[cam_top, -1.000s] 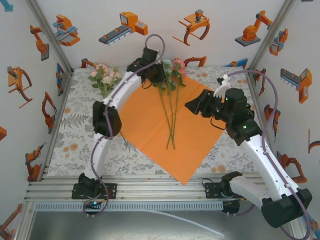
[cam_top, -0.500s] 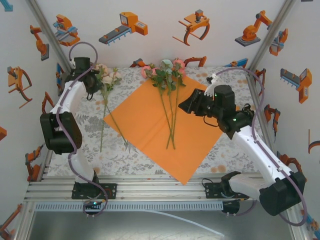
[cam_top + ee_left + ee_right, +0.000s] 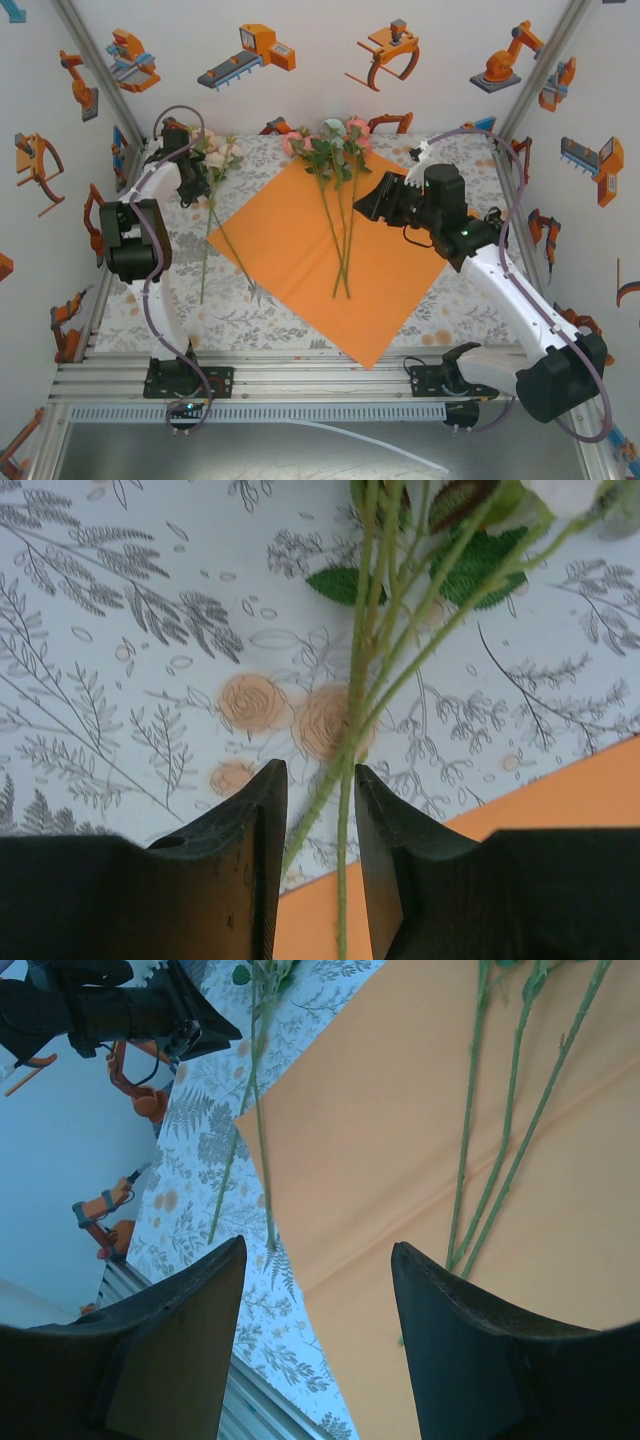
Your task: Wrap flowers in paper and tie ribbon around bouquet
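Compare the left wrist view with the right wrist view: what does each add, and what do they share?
Left wrist: the side bunch's stems run between the open jaws of the left gripper, with green leaves beyond. Right wrist: the right gripper open above three stems lying on the paper, plus wall cartoons. Shared: the orange paper, the printed tablecloth, the left gripper, and the side bunch's stems crossing the paper's corner.

Paper (image 3: 300, 250) lies mid-table. 3 flowers (image 3: 338, 215) lie on it, heads at far corner. Second bunch (image 3: 212, 158) lies left of paper, on tablecloth (image 3: 170, 290).
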